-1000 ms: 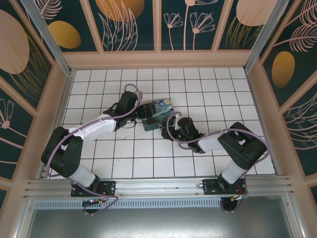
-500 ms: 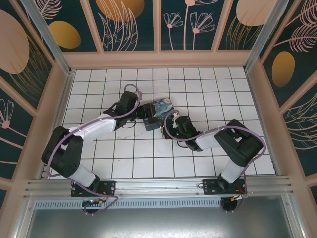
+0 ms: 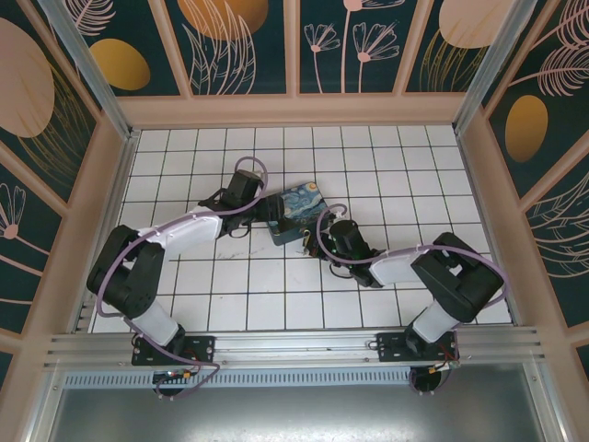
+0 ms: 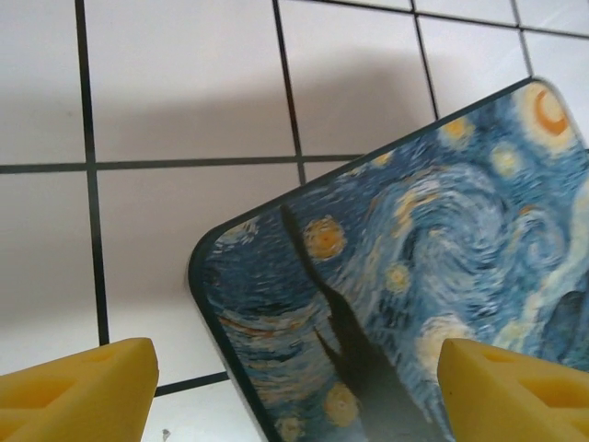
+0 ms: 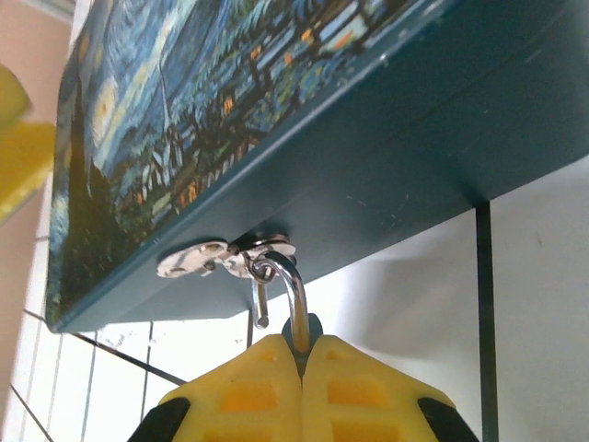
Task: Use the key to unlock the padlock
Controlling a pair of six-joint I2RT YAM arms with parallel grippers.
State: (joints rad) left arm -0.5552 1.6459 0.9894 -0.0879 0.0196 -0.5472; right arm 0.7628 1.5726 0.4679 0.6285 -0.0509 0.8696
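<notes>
The padlock (image 5: 296, 293) hangs by its silvery shackle from a metal hasp (image 5: 198, 259) on the front of the Starry Night box (image 5: 276, 110). The shackle's short end hangs free. My right gripper (image 5: 302, 348) is shut on the padlock, whose body is hidden between the yellow fingers. In the top view this gripper (image 3: 314, 241) sits at the box's (image 3: 299, 210) near right edge. My left gripper (image 4: 294, 396) is open, its fingers straddling the box's (image 4: 414, 276) left corner from above; it shows at the box's left end (image 3: 268, 208). The key is hidden.
The white tiled floor (image 3: 368, 166) is walled by a pinkish wooden frame (image 3: 294, 110) on three sides. Both arms' purple cables (image 3: 247, 166) loop near the box. An aluminium rail (image 3: 294, 345) runs along the near edge.
My right gripper has closed on the padlock at the box's front. The left arm's elbow has shifted slightly; its gripper stays open at the box's left corner.
</notes>
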